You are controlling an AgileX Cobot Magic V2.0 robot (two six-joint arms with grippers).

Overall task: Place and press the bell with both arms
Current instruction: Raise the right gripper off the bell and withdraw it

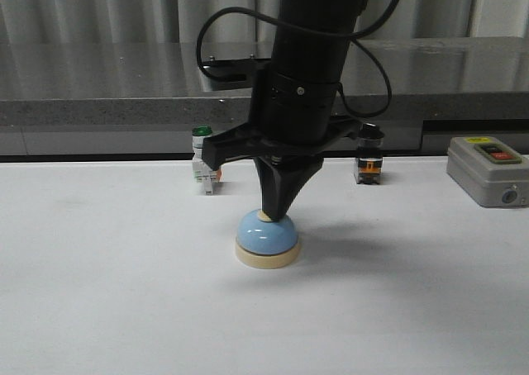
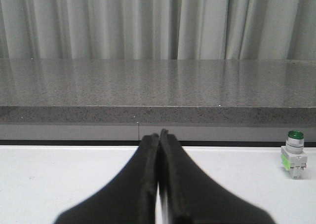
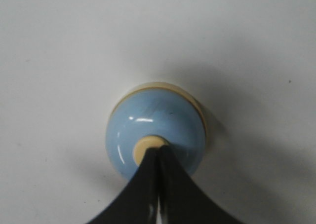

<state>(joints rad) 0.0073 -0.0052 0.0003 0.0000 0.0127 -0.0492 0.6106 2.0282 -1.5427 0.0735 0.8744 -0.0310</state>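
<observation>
A light-blue bell [image 1: 266, 238] is sitting on its cream base near the middle of the white table [image 1: 99, 292], with bare tabletop lying all around it. Coming straight down from above, the right gripper [image 1: 269, 212] is pressing its pointed tip onto the cream knob [image 3: 148, 146] at the top of the dome; the right wrist view is showing the two dark fingers [image 3: 174, 189] closed flat against each other, meeting at the knob and grasping nothing. The black right arm [image 1: 310, 69] is rising out of the top of the front view, a cable looping around it.

The left gripper [image 2: 159, 135] is appearing only in its own wrist view, where its fingers [image 2: 138, 184] are likewise lying pressed together with nothing between them, pointing low over the table toward the far edge.

Farther back, a green-capped switch [image 1: 203, 170] is standing to the left of the bell, and a second small switch [image 1: 369, 165] with an orange band is standing to the right, both close to the table's far edge. A grey box [image 1: 488, 170] with a red button is resting at the far right. Beyond the table, a speckled grey counter [image 2: 158, 86] is running the full width of the scene, and pale curtains [image 2: 123, 21] are hanging behind it.
</observation>
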